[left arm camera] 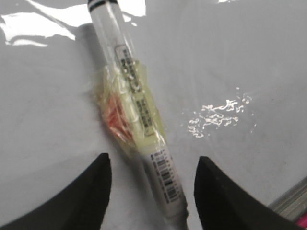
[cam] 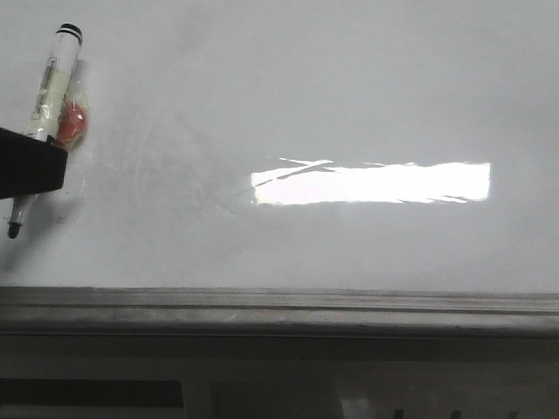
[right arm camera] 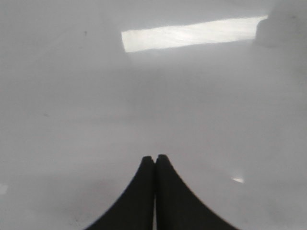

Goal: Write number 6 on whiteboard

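Observation:
The whiteboard (cam: 349, 96) fills the front view, glossy white with faint smudges. No number 6 or any black marker line shows on it. A white marker (cam: 52, 83) with a black end lies at the far left, with a red-orange blob (cam: 72, 122) taped to its side under clear tape. My left gripper (cam: 31, 170) is over the marker's lower part. In the left wrist view the gripper (left arm camera: 151, 165) is open, one finger on each side of the marker (left arm camera: 144, 129), not touching it. My right gripper (right arm camera: 155, 158) is shut and empty above bare board.
A bright rectangular light reflection (cam: 371, 183) lies on the board right of centre. A grey metal edge rail (cam: 279, 307) runs along the board's near edge. The rail's corner shows in the left wrist view (left arm camera: 292, 203).

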{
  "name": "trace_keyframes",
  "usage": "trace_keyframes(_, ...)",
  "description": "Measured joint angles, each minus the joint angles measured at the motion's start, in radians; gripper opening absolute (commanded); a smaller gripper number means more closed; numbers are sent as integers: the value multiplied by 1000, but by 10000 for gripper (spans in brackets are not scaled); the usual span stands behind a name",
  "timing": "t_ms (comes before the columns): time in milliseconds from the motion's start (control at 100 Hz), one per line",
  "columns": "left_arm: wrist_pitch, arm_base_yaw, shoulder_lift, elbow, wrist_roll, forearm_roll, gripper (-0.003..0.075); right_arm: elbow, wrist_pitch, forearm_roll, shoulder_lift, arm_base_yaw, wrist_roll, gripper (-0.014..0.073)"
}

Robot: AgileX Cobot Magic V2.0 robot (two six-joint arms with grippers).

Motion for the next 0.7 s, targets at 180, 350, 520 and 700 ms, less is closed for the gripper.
trace_keyframes(180, 2, 0, 40, -14, 0, 4, 42, 0, 0, 0, 0, 0, 0, -64)
trace_keyframes(350, 44, -7, 51, -22, 0, 10, -20, 0, 0, 0, 0, 29, 0, -64)
trace_keyframes(520, 51, -7, 51, -25, 0, 10, -20, -38, 35, 0, 29, 138, 0, -64)
trace_keyframes(700, 105, -40, 27, -43, -2, 72, -20, -129, 64, 0, 111, 263, -8, -46)
